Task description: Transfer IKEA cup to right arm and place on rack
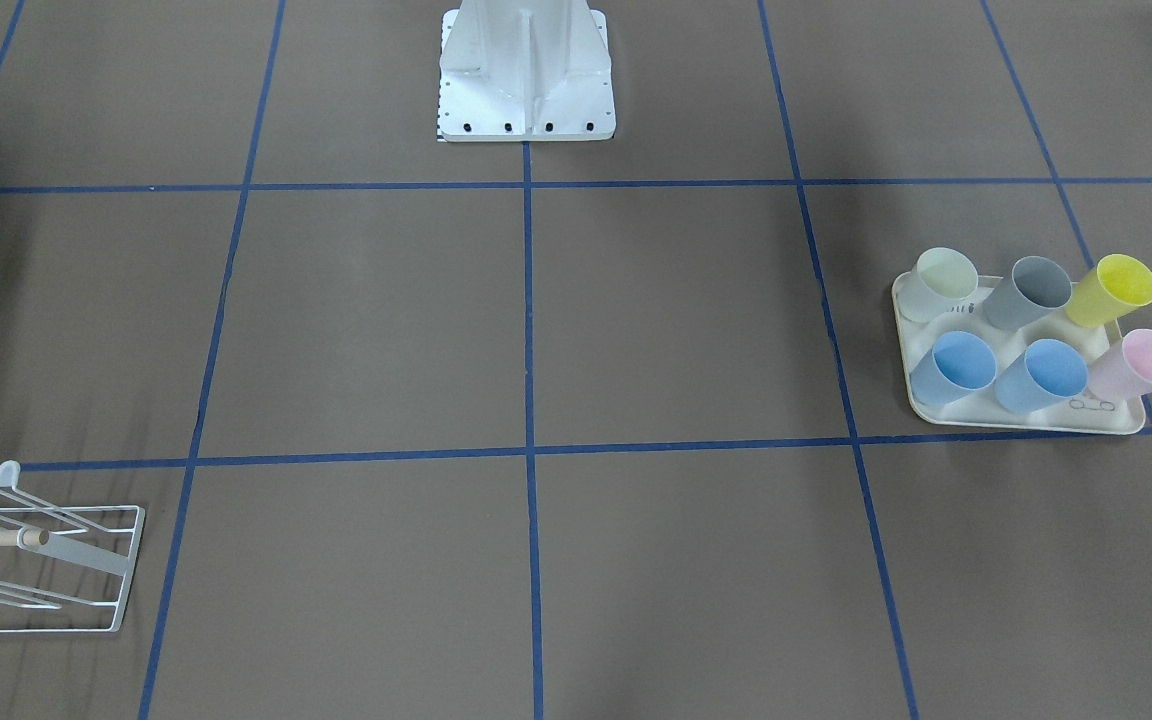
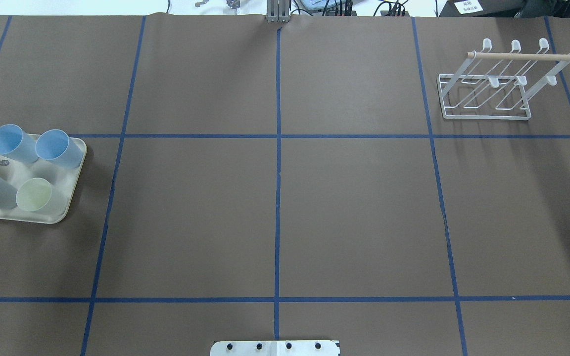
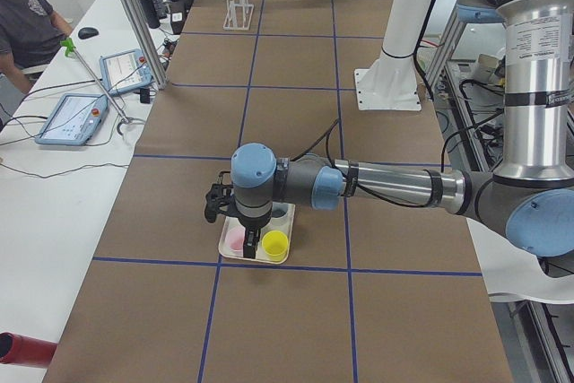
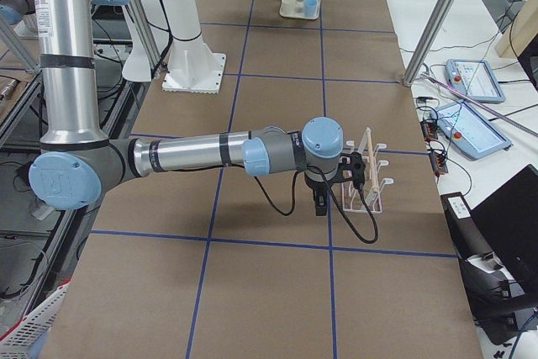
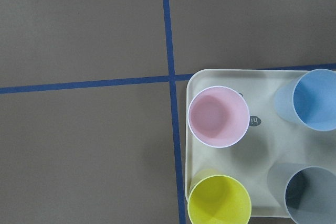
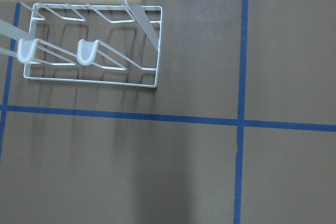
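Observation:
Several pastel IKEA cups stand upright on a cream tray (image 1: 1026, 420): a pink cup (image 5: 219, 116), a yellow cup (image 5: 219, 201), a blue cup (image 5: 315, 99) and a grey cup (image 5: 312, 192) show in the left wrist view. My left gripper (image 3: 248, 244) hangs just above that tray, over the pink and yellow cups; I cannot tell whether it is open or shut. The white wire rack (image 2: 488, 94) with its wooden dowel sits at the table's far right. My right gripper (image 4: 319, 203) hovers beside the rack (image 4: 366, 178), apart from it, its state unreadable.
The robot's white base plate (image 1: 526, 80) sits at the table's middle edge. Blue tape lines grid the brown table top. A person (image 3: 27, 15) sits at a side bench with tablets (image 3: 72, 118) and cables.

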`<move>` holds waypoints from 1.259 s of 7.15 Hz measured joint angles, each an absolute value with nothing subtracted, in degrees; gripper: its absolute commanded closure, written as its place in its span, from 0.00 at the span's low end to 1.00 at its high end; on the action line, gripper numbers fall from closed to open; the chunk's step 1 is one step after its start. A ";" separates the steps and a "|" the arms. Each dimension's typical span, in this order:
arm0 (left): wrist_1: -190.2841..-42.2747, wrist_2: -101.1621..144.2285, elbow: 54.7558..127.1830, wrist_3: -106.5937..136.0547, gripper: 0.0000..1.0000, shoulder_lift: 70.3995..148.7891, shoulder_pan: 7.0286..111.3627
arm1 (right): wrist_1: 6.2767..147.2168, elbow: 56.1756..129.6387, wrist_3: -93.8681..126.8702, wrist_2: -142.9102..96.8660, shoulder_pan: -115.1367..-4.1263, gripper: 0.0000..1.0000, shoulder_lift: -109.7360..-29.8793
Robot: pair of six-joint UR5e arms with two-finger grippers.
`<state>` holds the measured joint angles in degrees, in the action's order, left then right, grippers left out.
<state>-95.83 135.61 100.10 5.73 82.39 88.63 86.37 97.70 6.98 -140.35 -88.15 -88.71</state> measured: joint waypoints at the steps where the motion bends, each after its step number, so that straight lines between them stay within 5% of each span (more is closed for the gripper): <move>1: -100.92 135.67 98.68 10.37 0.01 80.76 87.58 | 86.37 98.35 7.19 -140.57 -87.80 0.00 -88.58; 4: -120.02 135.30 91.33 27.29 0.01 79.08 79.97 | 86.63 101.37 14.29 -143.38 -87.13 0.00 -88.35; 6: -123.61 135.04 89.10 30.98 0.17 79.21 76.01 | 86.74 103.46 17.31 -144.35 -86.02 0.00 -87.52; 9: -124.17 135.00 87.03 30.87 0.25 79.79 74.54 | 86.91 103.86 17.88 -144.49 -84.63 0.00 -86.58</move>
<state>-124.17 135.00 87.03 30.87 79.79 74.54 86.91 103.86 17.88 -144.49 -84.63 -86.58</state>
